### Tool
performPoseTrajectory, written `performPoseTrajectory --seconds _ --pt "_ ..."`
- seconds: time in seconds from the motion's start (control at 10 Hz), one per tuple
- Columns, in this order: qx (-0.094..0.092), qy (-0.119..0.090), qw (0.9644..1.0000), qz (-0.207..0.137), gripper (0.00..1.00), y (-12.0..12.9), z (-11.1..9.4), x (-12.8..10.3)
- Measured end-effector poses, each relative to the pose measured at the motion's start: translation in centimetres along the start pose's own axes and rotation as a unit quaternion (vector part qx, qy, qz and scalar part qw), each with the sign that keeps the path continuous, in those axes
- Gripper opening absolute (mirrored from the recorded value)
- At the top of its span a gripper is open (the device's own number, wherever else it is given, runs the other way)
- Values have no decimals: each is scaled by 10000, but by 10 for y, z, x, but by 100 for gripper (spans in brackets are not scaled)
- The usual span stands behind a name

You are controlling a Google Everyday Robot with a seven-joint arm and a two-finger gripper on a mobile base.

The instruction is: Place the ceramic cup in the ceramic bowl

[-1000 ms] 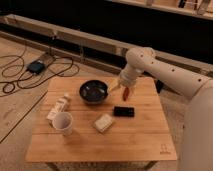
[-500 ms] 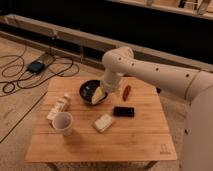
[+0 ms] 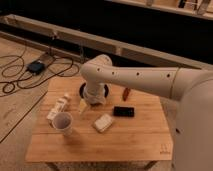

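Gripper (image 3: pixel 83 106) swung L (nr ceramic cup (image 3: pixel 62 121)).

The tool (image 3: pixel 83 106) hangs before the ceramic bowl (image 3: pixel 106 93), behind the ceramic cup (image 3: pixel 62 122).

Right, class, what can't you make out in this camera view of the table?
Ceramic bowl: mostly hidden behind the arm's wrist; contents unseen.
End effector, between bowl and ceramic cup: blurred, shape unclear.
Bottle: label too small to read.
Red object beside the arm: too blurred to identify.
Table: legs cut off by the bottom edge.
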Motion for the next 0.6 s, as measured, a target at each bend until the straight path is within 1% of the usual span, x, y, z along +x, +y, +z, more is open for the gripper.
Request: performPoseTrajectory --seconds 0.3,0.6 --pt "83 -223 9989 -409 80 -32 18 8" --pt "175 -367 9967 -706 80 -48 35 18"
